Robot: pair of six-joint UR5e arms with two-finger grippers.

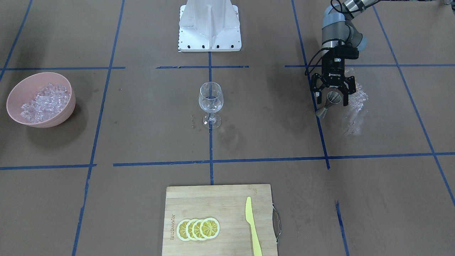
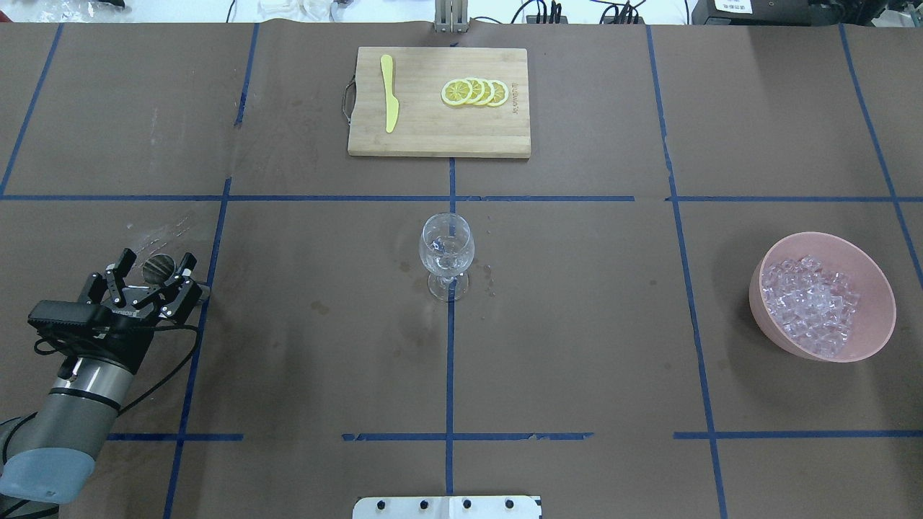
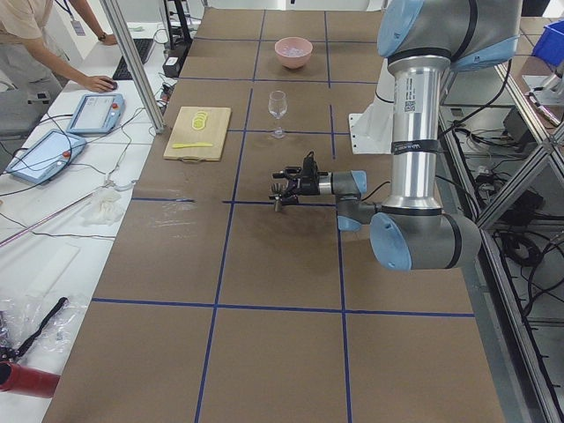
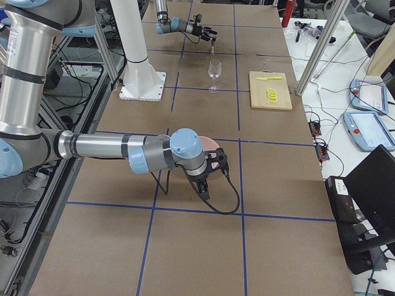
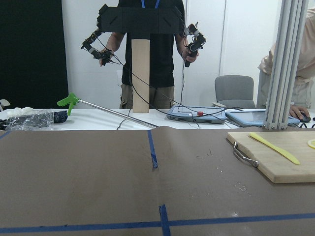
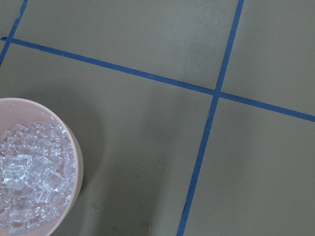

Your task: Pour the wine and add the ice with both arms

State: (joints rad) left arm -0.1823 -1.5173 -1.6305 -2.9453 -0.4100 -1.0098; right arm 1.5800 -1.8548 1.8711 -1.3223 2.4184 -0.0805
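Left gripper (image 1: 331, 99) splayed wide around the jigger (image 1: 327, 105), not clasping it.
Wine glass (image 1: 211, 103) stands mid-table; ice (image 1: 44, 101) heaped in pink bowl (image 1: 14, 93); right gripper (image 4: 203, 182) beside it, grip unclear.

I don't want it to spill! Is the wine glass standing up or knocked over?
Standing up. The wine glass rests on its round foot on the table, with its stem straight and its bowl on top.

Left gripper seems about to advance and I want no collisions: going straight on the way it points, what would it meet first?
Probably the small silver metal jigger, which sits between the fingertips of the open left gripper; depth is hard to judge.
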